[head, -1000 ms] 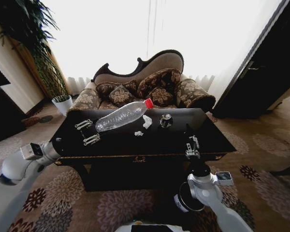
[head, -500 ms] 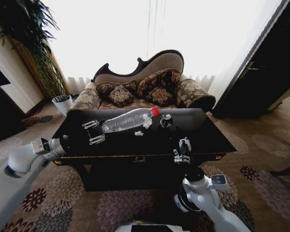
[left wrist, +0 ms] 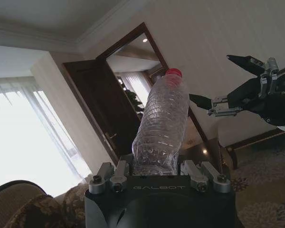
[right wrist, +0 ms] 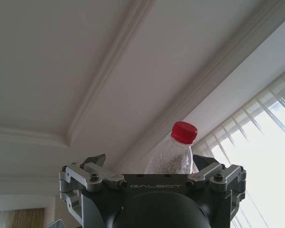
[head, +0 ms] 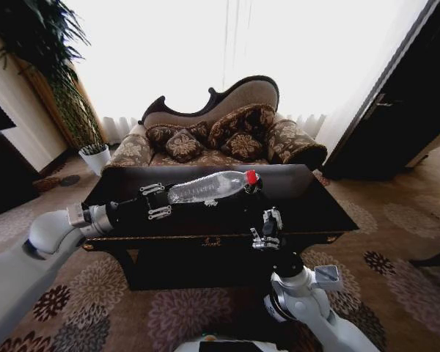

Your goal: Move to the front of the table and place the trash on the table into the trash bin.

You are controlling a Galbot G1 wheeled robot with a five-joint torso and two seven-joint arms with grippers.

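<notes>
Clear plastic, ribbed and capped in red, the bottle (head: pixel 207 188) is held above the glossy black tabletop (head: pixel 308 198) by the left gripper (head: pixel 156 201), whose jaws pinch its base end so that it lies nearly level, the cap pointing toward the robot's right. In the left wrist view the bottle (left wrist: pixel 162 124) rises straight out from between the clamped fingers (left wrist: pixel 118 174). The right gripper (head: pixel 265 229) stands at the front edge of the tabletop, pointing upward with its jaws spread, just below and in front of the capped end; in the right wrist view the red cap (right wrist: pixel 184 132) shows between the parted fingers (right wrist: pixel 92 162), not touched by them. A small dark can (head: pixel 254 188) sits on the tabletop just behind the cap, and a white paper wad (head: pixel 210 202) lies under the bottle.
</notes>
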